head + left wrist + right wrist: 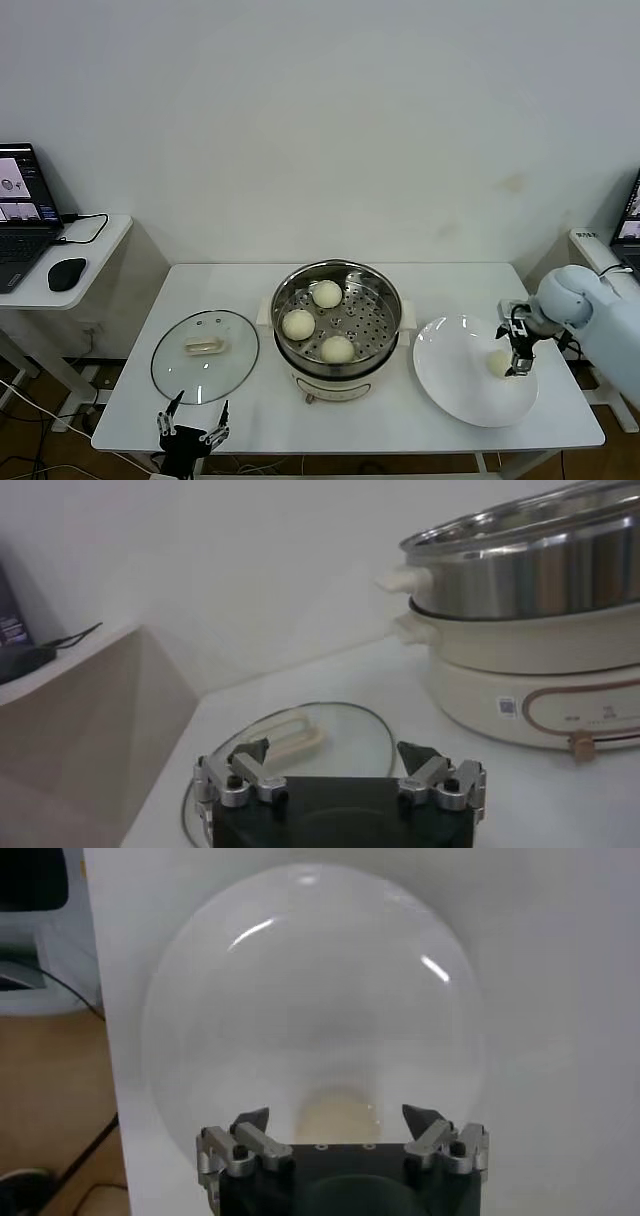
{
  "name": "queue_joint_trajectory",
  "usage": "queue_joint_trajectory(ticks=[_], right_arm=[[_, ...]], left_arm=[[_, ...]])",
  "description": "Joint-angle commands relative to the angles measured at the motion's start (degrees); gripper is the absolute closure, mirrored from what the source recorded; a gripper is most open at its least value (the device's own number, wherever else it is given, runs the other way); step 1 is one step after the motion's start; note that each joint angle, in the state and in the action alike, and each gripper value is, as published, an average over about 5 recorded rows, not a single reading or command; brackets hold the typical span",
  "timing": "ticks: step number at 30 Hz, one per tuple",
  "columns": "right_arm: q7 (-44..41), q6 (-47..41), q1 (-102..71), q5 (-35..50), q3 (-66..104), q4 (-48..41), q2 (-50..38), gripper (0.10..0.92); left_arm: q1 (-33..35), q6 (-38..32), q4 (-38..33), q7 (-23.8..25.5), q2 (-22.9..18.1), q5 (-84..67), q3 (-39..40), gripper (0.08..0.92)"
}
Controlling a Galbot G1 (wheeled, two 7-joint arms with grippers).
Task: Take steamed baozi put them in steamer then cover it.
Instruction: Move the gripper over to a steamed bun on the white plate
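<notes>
One steamed baozi [338,1118] lies on the plate [300,968] between the right gripper [340,1123] fingers [428,1123], spread wide, grasping nothing; left gripper [335,755] idles, released

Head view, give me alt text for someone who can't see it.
The right gripper, open, hangs over the last bun on a white plate. Three buns sit in the uncovered steel steamer mid-table. The glass lid lies flat to its left, with the open left gripper at the near edge.
</notes>
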Motion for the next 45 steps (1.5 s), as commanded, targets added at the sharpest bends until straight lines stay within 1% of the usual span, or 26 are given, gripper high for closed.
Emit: queue_joint_trajectory(ticks=[1, 15, 29, 41, 45], right_arm=[[1.3, 1.4, -1.2, -4.0, 2.1, -5.7, 2.9, 0.203], [-0.2, 3.3, -0.1, -7.3, -0.1, -9.6, 5.0, 0.203], [-0.4, 4.3, 1.1, -7.1, -1.5, -12.1, 6.8, 0.203], [0.3, 4.0, 0.4, -6.9, -1.2, -12.6, 6.9, 0.206], [0.3, 3.9, 0.4, -6.6, -1.1, -12.4, 6.8, 0.267]], left_arm=[[-0.1, 0.0, 0.4, 0.1, -0.1, 0.1, 0.1, 0.177], [-0.7, 0.3, 1.0, 0.6, -0.4, 0.5, 0.0, 0.177], [-1.2, 0.5, 1.4, 0.7, -0.5, 0.7, 0.0, 0.177], [-1.3, 0.5, 1.8, 0.6, -0.5, 0.8, 0.1, 0.177], [-1.3, 0.4, 1.8, 0.6, -0.6, 0.8, 0.2, 0.177]])
